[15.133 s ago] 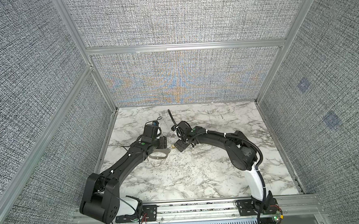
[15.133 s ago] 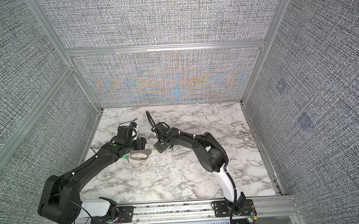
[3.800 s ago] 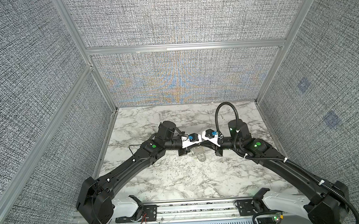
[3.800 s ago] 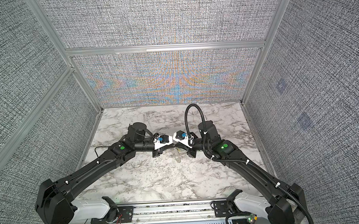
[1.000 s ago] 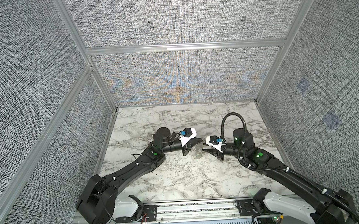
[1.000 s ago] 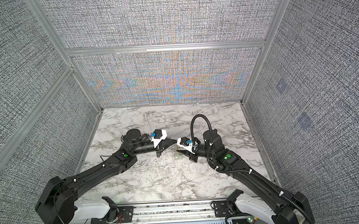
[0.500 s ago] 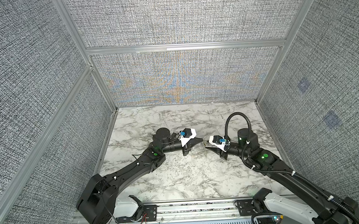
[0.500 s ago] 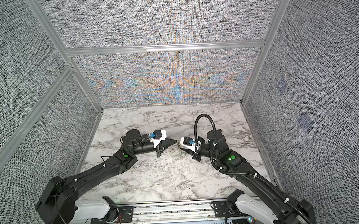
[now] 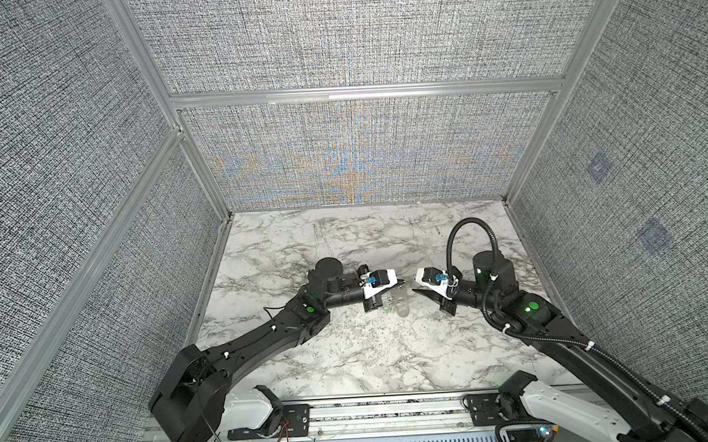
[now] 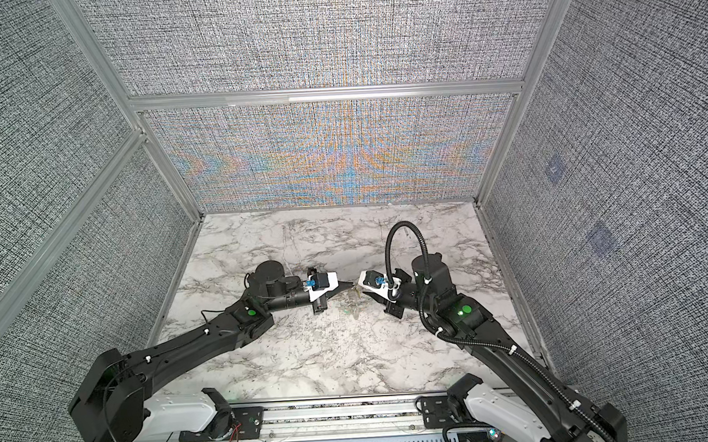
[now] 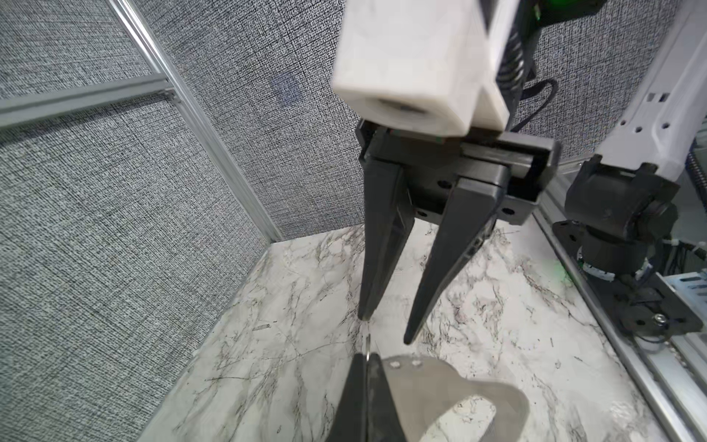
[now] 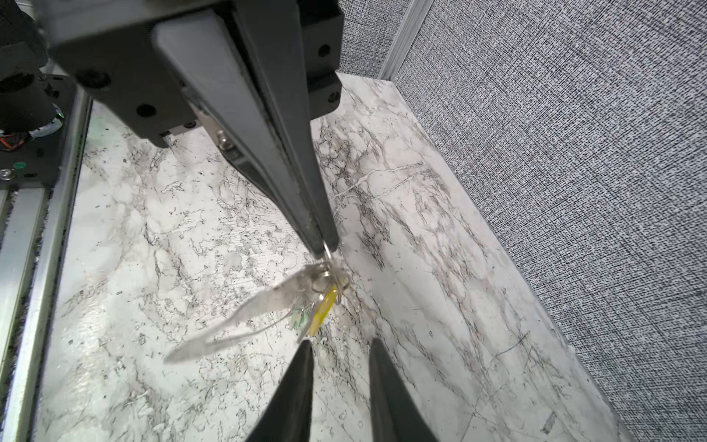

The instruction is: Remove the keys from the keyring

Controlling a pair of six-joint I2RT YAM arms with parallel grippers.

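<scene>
- Above the white marble tabletop [image 9: 351, 355], the left gripper [image 12: 323, 250] has its jaws clenched on a thin wire loop [image 12: 328, 255].
- From that loop hang the flat grey metal keyring [image 12: 260, 306] and the small metal keys [image 12: 325, 308] with yellow and green tags.
- The right gripper [image 12: 338, 344] has backed away a little since a moment ago; its jaws are apart and hold nothing.
- So I think no key is off yet.
- Grey cloth walls [image 9: 334, 44] stand well back; only the tight bunch itself blocks a clean grab.

Keyring [image 11: 428, 379] matt grey metal; table [image 9: 351, 355] glossy marble-look.
</scene>
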